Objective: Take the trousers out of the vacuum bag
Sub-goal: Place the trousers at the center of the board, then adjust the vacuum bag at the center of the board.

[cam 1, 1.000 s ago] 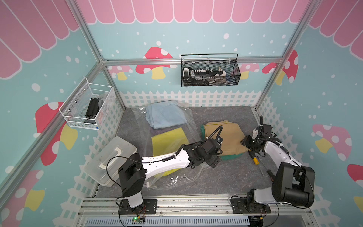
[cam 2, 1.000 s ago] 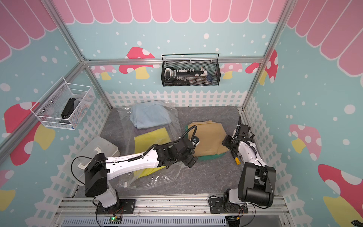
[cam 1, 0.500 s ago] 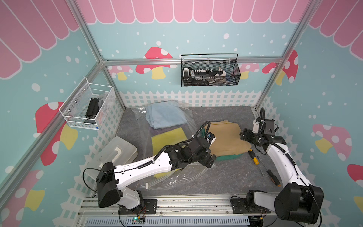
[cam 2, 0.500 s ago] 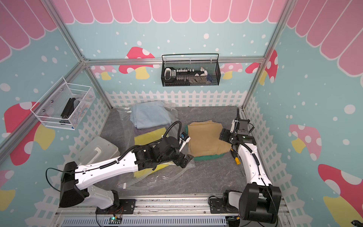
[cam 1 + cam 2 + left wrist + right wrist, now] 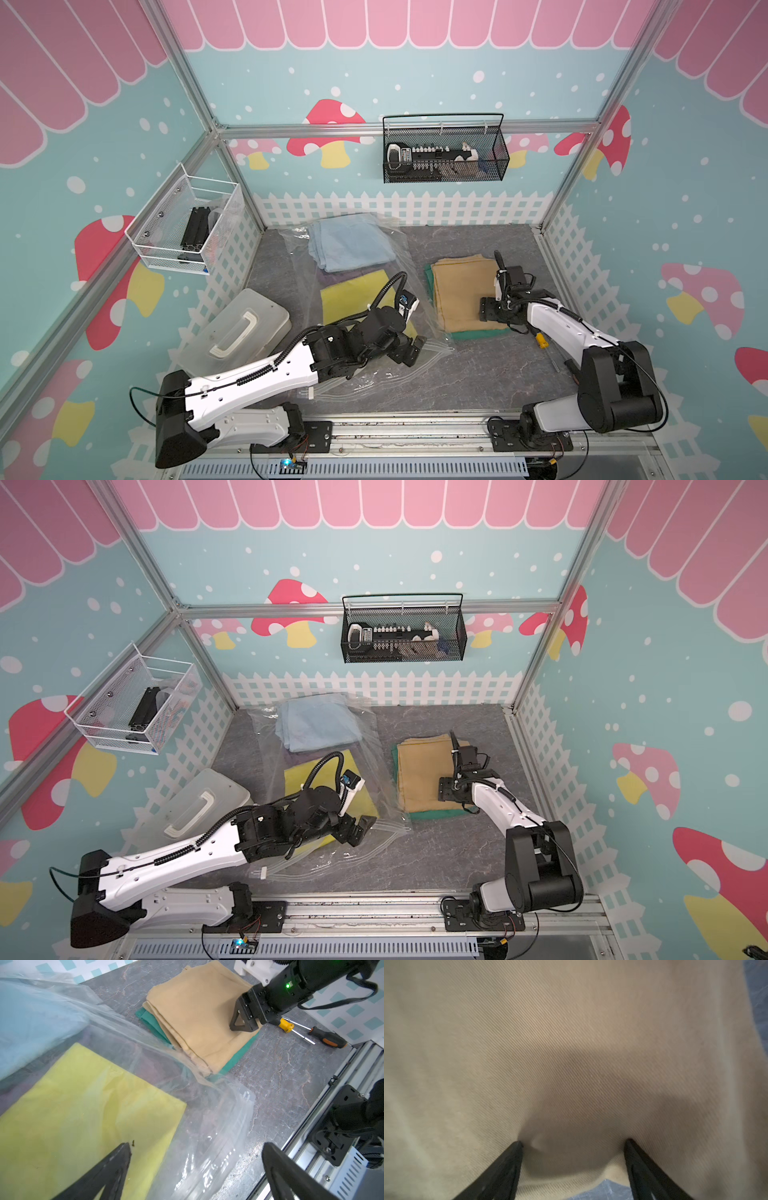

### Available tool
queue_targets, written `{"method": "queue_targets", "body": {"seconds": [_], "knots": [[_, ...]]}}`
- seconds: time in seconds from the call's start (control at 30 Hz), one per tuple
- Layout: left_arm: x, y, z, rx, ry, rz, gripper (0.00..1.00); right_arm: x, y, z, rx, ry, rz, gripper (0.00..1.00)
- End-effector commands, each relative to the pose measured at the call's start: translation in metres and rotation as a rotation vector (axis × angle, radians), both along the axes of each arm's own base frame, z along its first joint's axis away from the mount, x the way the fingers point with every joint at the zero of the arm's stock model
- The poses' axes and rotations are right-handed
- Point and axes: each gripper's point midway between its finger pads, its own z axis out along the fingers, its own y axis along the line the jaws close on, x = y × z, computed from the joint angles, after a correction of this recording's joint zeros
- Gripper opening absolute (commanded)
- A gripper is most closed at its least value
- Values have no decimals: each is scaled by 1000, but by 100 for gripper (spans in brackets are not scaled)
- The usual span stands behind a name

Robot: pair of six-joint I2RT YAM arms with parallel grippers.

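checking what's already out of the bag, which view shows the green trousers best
The left wrist view: the green trousers show along two sides under the tan trousers, close and sharp. In both top views the green trousers are only a thin strip at the tan pair's edge. The right wrist view shows only tan cloth.

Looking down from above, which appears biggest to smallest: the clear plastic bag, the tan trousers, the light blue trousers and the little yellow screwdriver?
1. vacuum bag
2. tan trousers and light blue trousers: too alike to rank
3. yellow-handled screwdriver
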Motion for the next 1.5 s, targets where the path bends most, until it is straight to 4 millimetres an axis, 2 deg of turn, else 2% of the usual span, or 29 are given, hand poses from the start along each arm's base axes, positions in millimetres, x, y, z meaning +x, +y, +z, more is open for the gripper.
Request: {"method": "queue_targets", "body": {"seconds": [0.0,0.13,0.23,0.37,0.57,0.73,0.83,1.03,1.1,1.13,1.23,1.27,1.37,1.47], "knots": [[-3,20,-3,11,1,54,99,6,-3,6,-31,-34,-15,78],[-5,38,-2,14,-18,89,99,11,14,40,55,-128,20,78],[-6,55,-7,61,-27,117,99,8,33,67,151,-194,56,78],[-6,79,-20,133,-26,196,99,-4,63,100,313,-271,107,78],[-16,91,-40,112,31,244,99,-30,98,140,523,-371,186,79],[-31,95,-45,33,66,246,99,-50,119,161,654,-409,263,79],[-41,92,-48,-24,98,205,99,-60,133,169,716,-413,323,79],[-45,98,-72,24,148,238,97,-76,152,160,701,-361,392,79],[-43,98,-79,53,154,258,92,-78,158,157,697,-359,404,79],[-41,99,-83,70,155,275,84,-77,160,154,687,-360,400,78],[-33,103,-87,97,134,333,52,-69,160,142,642,-335,369,78],[-31,104,-88,98,128,348,46,-64,160,137,627,-327,350,78],[-28,101,-86,69,116,353,29,-52,168,118,595,-284,329,78],[-24,101,-89,40,121,359,15,-34,183,109,582,-289,328,78]]}}
